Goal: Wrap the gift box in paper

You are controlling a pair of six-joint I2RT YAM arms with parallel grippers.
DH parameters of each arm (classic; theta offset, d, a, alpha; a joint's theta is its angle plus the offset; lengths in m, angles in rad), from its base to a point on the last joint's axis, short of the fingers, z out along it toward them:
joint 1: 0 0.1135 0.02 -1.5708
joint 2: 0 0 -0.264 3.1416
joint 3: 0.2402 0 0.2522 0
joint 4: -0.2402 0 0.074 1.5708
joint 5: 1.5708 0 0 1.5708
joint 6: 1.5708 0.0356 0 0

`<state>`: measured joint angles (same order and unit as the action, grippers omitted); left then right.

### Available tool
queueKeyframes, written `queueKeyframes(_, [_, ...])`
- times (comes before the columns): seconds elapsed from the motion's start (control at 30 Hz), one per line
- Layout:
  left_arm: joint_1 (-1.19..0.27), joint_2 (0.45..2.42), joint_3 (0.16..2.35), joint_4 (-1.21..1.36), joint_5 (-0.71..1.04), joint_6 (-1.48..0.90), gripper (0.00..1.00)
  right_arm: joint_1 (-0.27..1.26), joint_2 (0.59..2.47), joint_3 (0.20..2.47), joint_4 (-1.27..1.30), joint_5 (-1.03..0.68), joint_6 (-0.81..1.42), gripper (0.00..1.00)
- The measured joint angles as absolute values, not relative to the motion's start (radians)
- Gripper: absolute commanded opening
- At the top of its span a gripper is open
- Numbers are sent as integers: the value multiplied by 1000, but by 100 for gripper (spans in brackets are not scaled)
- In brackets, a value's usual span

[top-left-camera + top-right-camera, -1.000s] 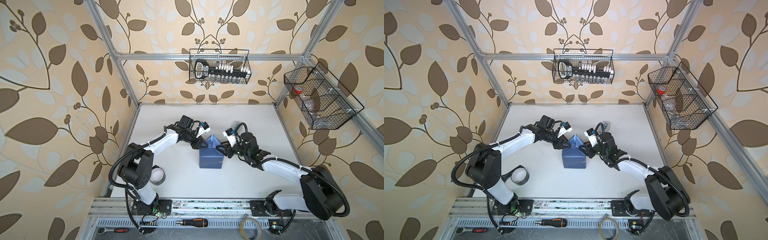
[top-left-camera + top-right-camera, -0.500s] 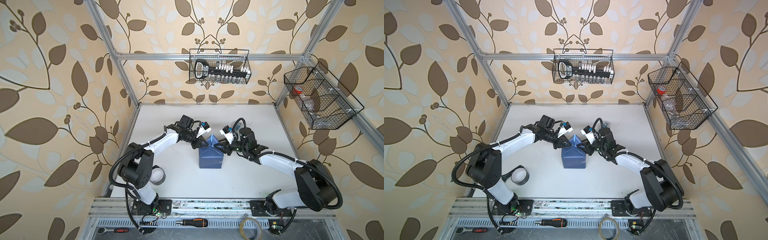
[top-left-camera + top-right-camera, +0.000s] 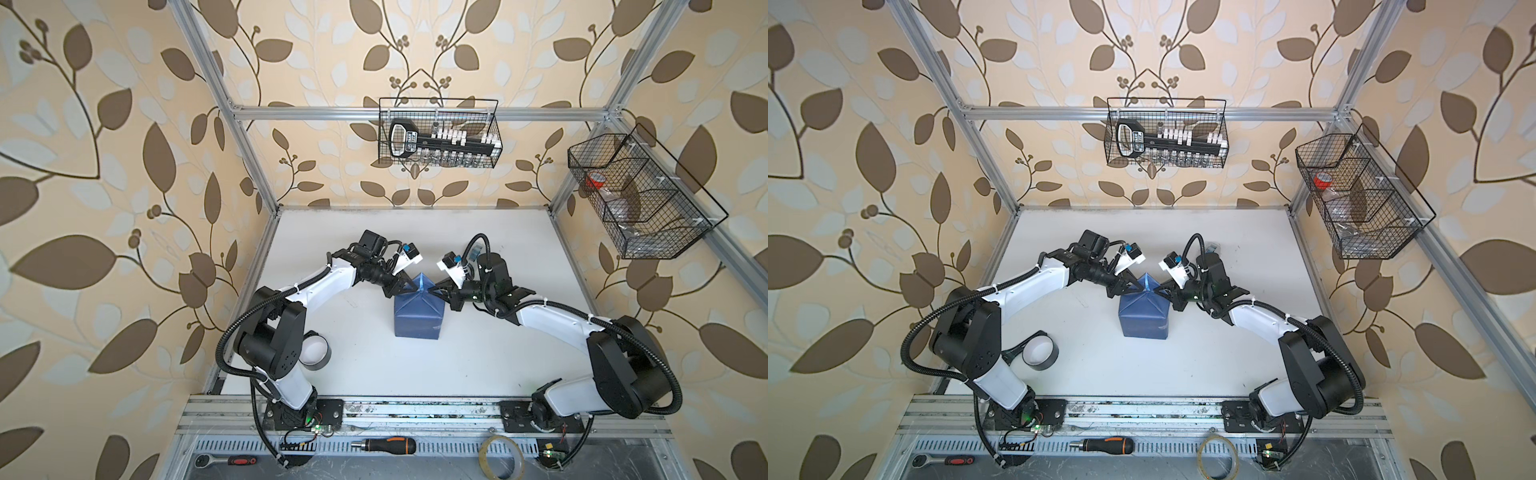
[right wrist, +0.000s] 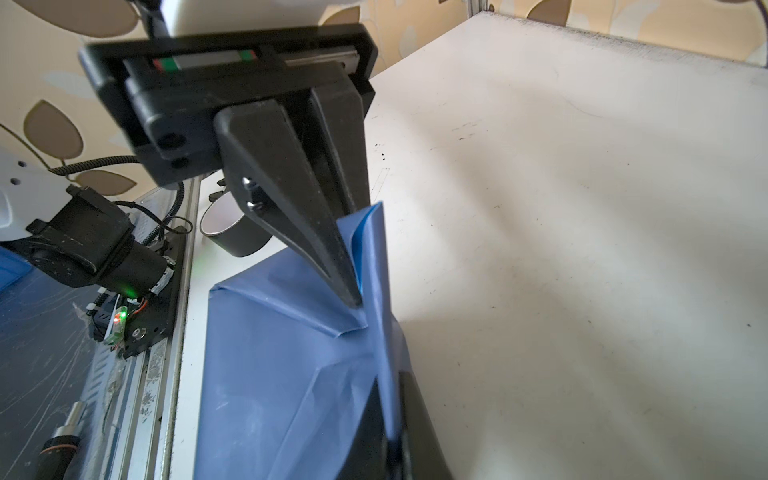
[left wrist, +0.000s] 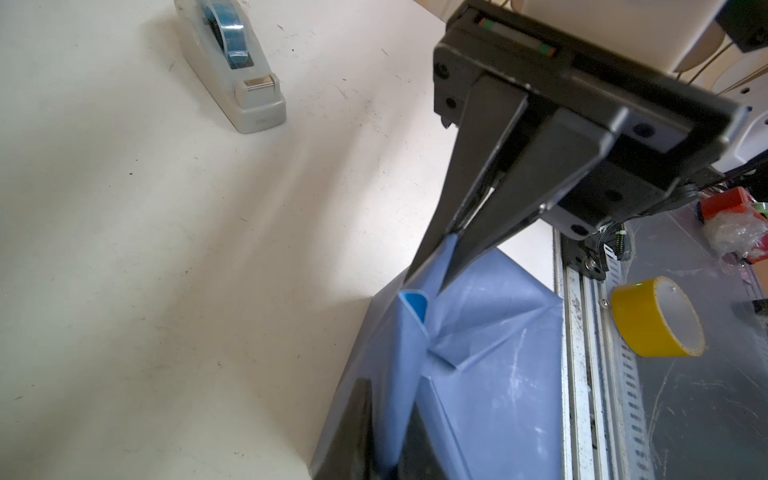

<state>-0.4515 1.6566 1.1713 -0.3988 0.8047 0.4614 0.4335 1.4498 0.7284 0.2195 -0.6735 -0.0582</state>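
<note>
The paper (image 3: 417, 313) (image 3: 1144, 318), dusky blue outside, is folded round a block in the middle of the white table. The gift box is hidden under it. At the block's far end a paper flap (image 3: 422, 281) stands up in a peak, light blue on its inner face. My left gripper (image 3: 409, 286) (image 5: 388, 457) is shut on the flap from the left side. From the right, my right gripper (image 3: 434, 291) (image 4: 392, 453) is shut on the same flap. Each wrist view shows the opposite gripper's fingertips (image 5: 432, 278) (image 4: 351, 297) pinching the fold.
A grey tape dispenser (image 5: 232, 70) stands on the table behind the arms. A black tape roll (image 3: 313, 351) lies by the left arm's base. A screwdriver (image 3: 384, 445), a ratchet and a yellow tape roll (image 5: 658, 318) lie beyond the front rail. Wire baskets (image 3: 438, 133) hang on the walls.
The right gripper moved left to the box's far end and shut on the upright flap. The left gripper's jaws closed on the flap; its arm hardly moved.
</note>
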Motion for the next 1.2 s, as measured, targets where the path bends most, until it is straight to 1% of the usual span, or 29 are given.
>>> queueKeyframes(0.13, [-452, 1657, 1171, -400, 805, 455, 0, 433, 1450, 728, 219, -673, -66, 2])
queueKeyframes(0.23, [-452, 1657, 1171, -398, 805, 456, 0, 432, 1450, 729, 220, -673, -69, 0])
queueKeyframes(0.63, [-465, 1657, 1171, -398, 789, 455, 0, 430, 1451, 737, 204, -673, -90, 0])
queueKeyframes(0.7, [-466, 1655, 1171, -397, 778, 456, 7, 430, 1454, 750, 185, -673, -105, 0])
queueKeyframes(0.77, [-466, 1648, 1170, -396, 772, 461, 12, 430, 1456, 758, 173, -673, -119, 0])
queueKeyframes(0.97, [-466, 1637, 1169, -398, 755, 467, 18, 430, 1456, 761, 167, -673, -141, 0])
queueKeyframes(1.17, [-465, 1632, 1166, -395, 750, 465, 18, 429, 1456, 761, 163, -673, -152, 0])
queueKeyframes(1.2, [-465, 1627, 1161, -390, 750, 464, 20, 429, 1456, 762, 162, -673, -152, 0])
